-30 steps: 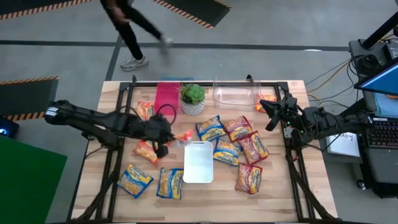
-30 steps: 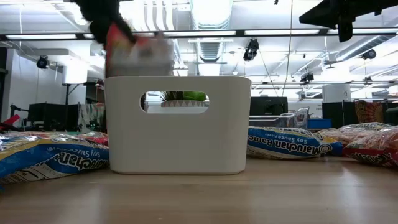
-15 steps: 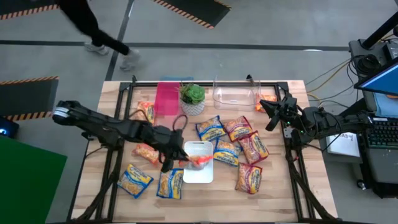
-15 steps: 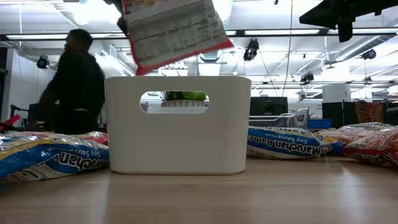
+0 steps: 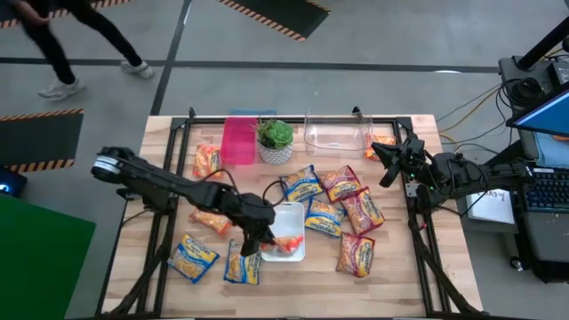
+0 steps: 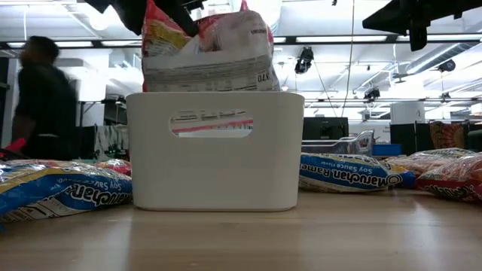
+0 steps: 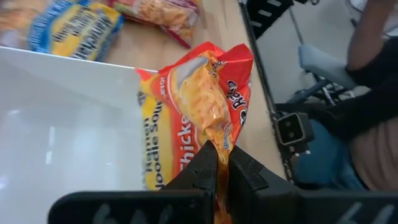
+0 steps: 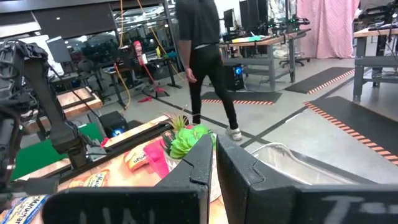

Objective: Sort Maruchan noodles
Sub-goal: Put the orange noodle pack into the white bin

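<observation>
A Maruchan noodles packet with red-orange edges (image 5: 286, 243) hangs in the open top of the white bin (image 5: 286, 212) at the table's middle. My left gripper (image 5: 269, 240) is shut on it. In the low view the packet (image 6: 211, 49) sticks up above the bin's rim (image 6: 215, 94), and its lower part shows through the handle slot. Several more packets (image 5: 324, 200) lie flat on the table around the bin. My right gripper (image 5: 388, 165) waits shut, raised over the table's right edge. My left gripper pinches a crumpled end of the packet (image 7: 219, 132) between its two fingers (image 7: 207, 163). The fingers come slanting down from the table's left. The packet hangs below them, upright, its lower part inside the white bin; I cannot tell whether it touches the bottom.
A pink bin (image 5: 237, 140), a green potted plant (image 5: 275, 136) and a clear bin (image 5: 335, 133) stand along the far edge. Packets (image 5: 192, 258) lie at the near left and at the right (image 5: 356, 253). A person (image 5: 53, 36) walks on the floor beyond the table.
My left gripper has carried the packet toward the table's right and near edges, from left of the white bin to above it. It then tipped downward and sank. The packet has gone from clear above the rim to partly inside the bin.
</observation>
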You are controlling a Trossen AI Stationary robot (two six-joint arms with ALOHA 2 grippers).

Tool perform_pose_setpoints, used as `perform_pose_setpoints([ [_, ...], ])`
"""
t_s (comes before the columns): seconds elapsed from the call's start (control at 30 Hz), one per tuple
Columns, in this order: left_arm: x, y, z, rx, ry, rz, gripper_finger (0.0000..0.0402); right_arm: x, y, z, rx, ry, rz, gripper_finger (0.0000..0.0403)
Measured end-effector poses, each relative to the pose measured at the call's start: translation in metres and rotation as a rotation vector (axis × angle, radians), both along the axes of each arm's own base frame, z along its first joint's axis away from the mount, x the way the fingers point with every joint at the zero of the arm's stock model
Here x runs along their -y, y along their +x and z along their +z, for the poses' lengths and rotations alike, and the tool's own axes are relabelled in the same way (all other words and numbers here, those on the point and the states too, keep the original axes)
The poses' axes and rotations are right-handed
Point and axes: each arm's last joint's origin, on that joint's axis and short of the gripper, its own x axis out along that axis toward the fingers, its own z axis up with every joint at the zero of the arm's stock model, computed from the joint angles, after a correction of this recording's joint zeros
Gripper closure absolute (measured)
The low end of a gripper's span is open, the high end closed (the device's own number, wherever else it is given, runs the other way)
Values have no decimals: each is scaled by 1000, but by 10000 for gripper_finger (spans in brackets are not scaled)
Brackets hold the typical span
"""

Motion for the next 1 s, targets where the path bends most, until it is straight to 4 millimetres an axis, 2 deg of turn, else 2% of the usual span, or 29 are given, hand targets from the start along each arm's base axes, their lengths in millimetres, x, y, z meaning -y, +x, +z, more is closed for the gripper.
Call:
perform_pose_setpoints([
  [0.43, 5, 16, -31, -80, -37, 1, 402, 0, 0, 0, 0, 0, 1, 390],
  [0.67, 6, 24, -22, 58, -51, -15, 402, 0, 0, 0, 0, 0, 1, 390],
  [0.87, 6, 23, -28, 18, -69, 7, 401, 0, 0, 0, 0, 0, 1, 390],
  [1.0, 6, 28, -22, 134, -58, 34, 401, 0, 0, 0, 0, 0, 1, 390],
])
